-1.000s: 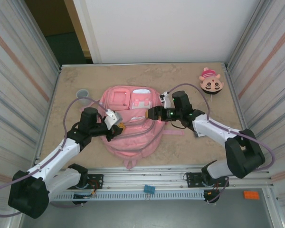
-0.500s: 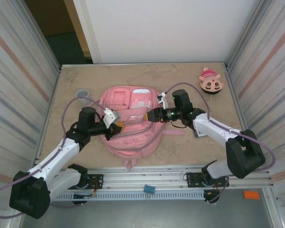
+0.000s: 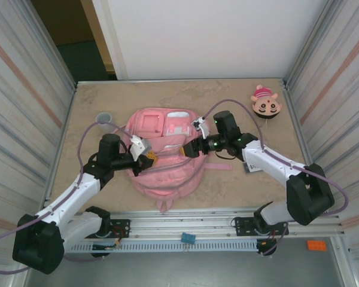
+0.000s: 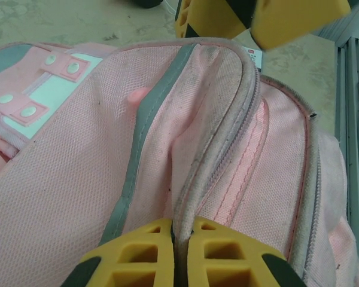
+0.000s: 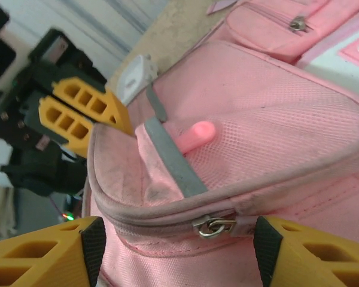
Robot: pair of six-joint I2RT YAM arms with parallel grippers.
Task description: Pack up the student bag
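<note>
Pink woven student bag [image 3: 166, 156]; left claw [image 4: 179, 254] clenched on its zipper seam [image 4: 220, 140]; right claw [image 5: 178, 248] released, astride a metal zipper pull [image 5: 214, 226].

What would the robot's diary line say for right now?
left hand: shut, pinching zipper edge of large pink fabric backpack | right hand: open, straddling small metal zipper pull, not gripping

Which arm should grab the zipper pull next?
Right. The right end effector is open, straddling the zipper pull. The left end effector is shut, pinching the student bag at its rim seam.
</note>
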